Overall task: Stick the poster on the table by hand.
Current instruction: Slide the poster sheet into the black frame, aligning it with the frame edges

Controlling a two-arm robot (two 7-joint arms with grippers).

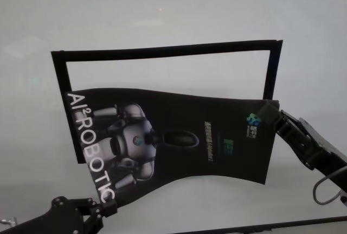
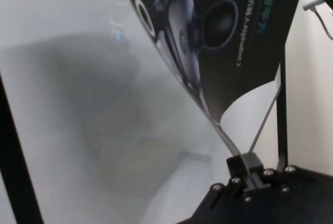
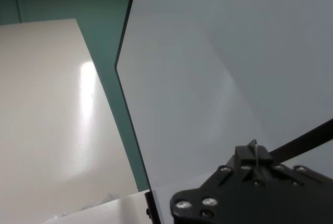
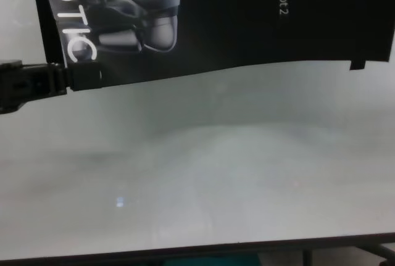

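A: Chest view first: what sits nearest?

B: The bare front of the table [image 4: 203, 179], with its thin dark edge along the bottom. Just beyond it the lower border of the poster [image 4: 234, 19] hangs in a wavy line, lifted off the surface, casting a soft shadow.

A: And the left gripper [image 4: 83, 78]?

B: It comes in from the left side and is clamped onto the poster's near-left corner, right below the white "OTIC" letters. The left wrist view shows the sheet's edge pinched thin between its jaws.

A: From the head view, how does the poster lie?

B: Tilted and bowed, printed side up, with the grey-white robot picture toward the left and the lettering running along the left border. It overlaps the lower part of the black tape frame [image 1: 168, 51] stuck on the table, whose far strip and side strips show beyond it.

A: The right gripper [image 1: 269, 112]?

B: At the poster's far-right corner, jaws closed on that edge; its arm reaches in from the right.
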